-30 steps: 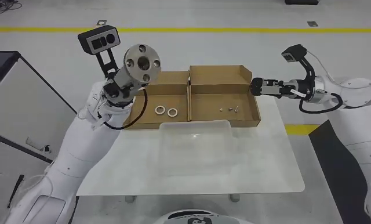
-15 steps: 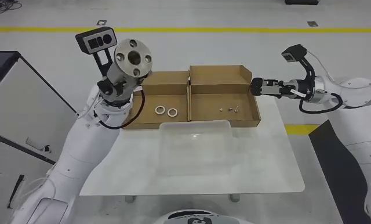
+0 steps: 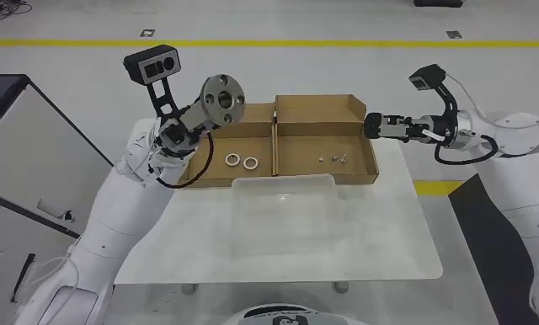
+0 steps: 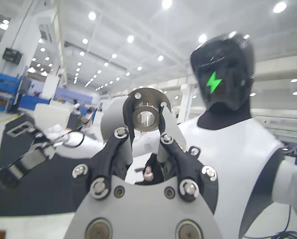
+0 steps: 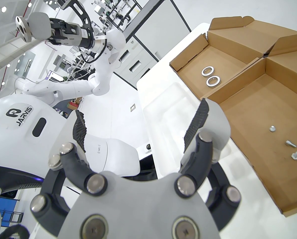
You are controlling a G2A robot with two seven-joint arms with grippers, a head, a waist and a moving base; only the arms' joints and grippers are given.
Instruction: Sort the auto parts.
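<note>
Flange [image 3: 223, 98] up in the air, folks, a round metal disc with bolt holes and a bored hub. The left gripper [image 4: 146, 117] has its two fingers pinched on that hub, and the disc faces away from the arm. From above it hangs over the far outer corner of the left box [image 3: 253, 144], well clear of the cardboard.

Inside the left box lie two rings [image 3: 231, 160], side by side on the floor. The right box [image 3: 307, 152] sits tight against the left box, and it has three small bolts [image 5: 290, 144] grouped toward its outer end. So two kinds of part look sorted already (rings in one, bolts in the other).

The right gripper [image 5: 141, 118] is parked well away from the left box, out past the right box's outer wall. Its fingers are spread wide with nothing between them.

A shallow white tray [image 3: 282, 211] rests just on the robot's side of the left box, on the white table [image 3: 379, 241].

My read is that the job is most of the way there. The flange is the piece not yet boxed, and which box it goes in I can't call from here.
</note>
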